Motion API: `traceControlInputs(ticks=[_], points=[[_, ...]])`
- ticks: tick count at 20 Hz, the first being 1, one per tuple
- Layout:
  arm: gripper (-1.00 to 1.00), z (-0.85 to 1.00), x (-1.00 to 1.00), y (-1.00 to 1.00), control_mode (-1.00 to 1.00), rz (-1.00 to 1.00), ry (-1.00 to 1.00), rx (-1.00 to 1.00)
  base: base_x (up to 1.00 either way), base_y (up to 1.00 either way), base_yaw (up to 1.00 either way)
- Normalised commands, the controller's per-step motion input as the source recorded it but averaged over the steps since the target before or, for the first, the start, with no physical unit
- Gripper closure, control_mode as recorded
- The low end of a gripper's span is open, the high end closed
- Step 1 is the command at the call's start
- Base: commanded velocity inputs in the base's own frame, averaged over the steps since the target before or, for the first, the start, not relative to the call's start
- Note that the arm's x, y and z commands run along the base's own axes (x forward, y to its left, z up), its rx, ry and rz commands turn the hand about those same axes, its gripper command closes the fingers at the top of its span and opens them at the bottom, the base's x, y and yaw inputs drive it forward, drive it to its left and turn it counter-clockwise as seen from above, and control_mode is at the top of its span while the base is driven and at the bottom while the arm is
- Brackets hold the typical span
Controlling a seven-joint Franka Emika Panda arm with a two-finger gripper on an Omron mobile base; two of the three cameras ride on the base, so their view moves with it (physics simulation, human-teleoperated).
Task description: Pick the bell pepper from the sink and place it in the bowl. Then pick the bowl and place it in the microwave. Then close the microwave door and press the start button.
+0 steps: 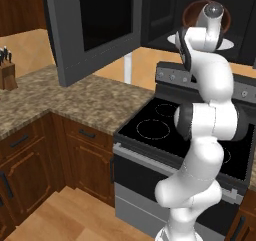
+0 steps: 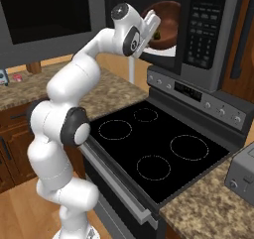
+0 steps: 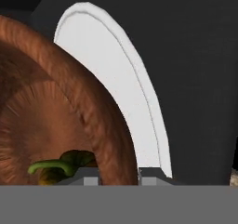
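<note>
Bowl (image 3: 56,125) sits in my gripper (image 3: 120,174), held at its rim: one finger is inside the wall and the other outside, the jaws narrow around that wooden edge. From my hand camera I look across the bowl's brown inside, where the pepper (image 3: 69,165) lies low near my inner finger, its green stem curling to the left. Just beyond the rim is the white turntable plate (image 3: 125,93), with the dark inside of the microwave (image 3: 195,79) behind it.

My arm rises from the base in front of the stove (image 2: 154,149), bends back at the elbow and then reaches up and forward, so that my wrist and hand are at the mouth of the microwave above the cooktop. In the right base view the bowl (image 2: 166,25) is inside the opening, just left of the keypad strip (image 2: 203,32), and my hand covers its near side. In the left base view my wrist hides most of the bowl (image 1: 192,15), and the plate (image 1: 227,44) shows below it; whether the bowl touches the plate I cannot tell.

The microwave door (image 1: 92,30) hangs wide open to the left, over the speckled worktop (image 1: 75,100). A knife block (image 1: 7,72) stands far left on that worktop.
</note>
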Motion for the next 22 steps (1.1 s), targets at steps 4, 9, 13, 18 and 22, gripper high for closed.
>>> traceControlInputs(ticks=[4,9,13,18,22], points=[[-1.0,-0.05,0.03,0.0,-1.0,0.0,-0.06,0.0,0.0,0.0,0.0],[-1.0,-0.01,0.08,0.0,-1.0,0.0,-0.12,0.0,0.0,0.0,0.0],[-1.0,-0.01,0.02,0.11,-1.0,0.0,-0.56,0.0,0.0,0.0,0.0],[-1.0,0.0,-0.07,0.29,-1.0,0.0,-0.61,-0.03,0.0,0.0,0.0],[-1.0,0.04,-0.86,0.45,-1.0,-0.01,-0.17,-0.02,0.0,0.0,0.0]])
